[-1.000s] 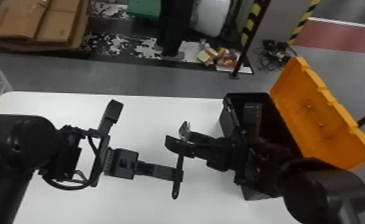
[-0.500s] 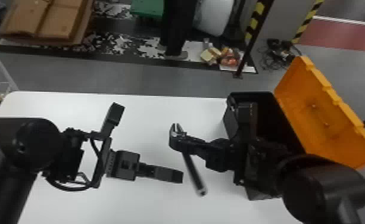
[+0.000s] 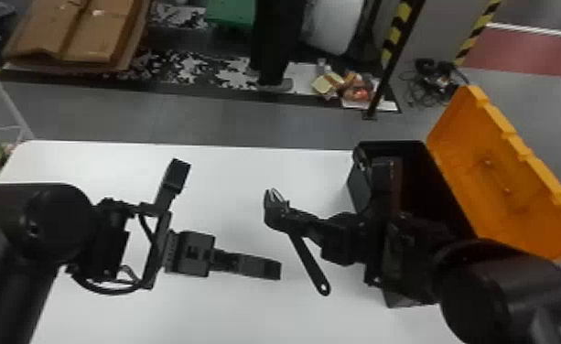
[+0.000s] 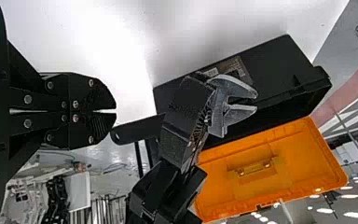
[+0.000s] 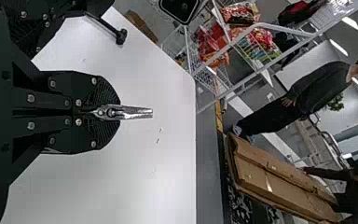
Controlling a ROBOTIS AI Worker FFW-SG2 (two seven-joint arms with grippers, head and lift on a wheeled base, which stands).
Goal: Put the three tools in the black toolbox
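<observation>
Wrench (image 3: pixel 309 263) farther from left tool (image 3: pixel 272 269)

No word, number or brand can be read. In the left wrist view, above the middle of the frame, a small label (image 4: pixel 241 69) sits on the wall of the black toolbox (image 4: pixel 276 60), its print too small to make out. In the right wrist view, right of centre along the top, packets (image 5: pixel 240 13) bear illegible printing, and a pale surface (image 5: pixel 344 8) near the upper right corner carries whitish marks too blurred to tell
</observation>
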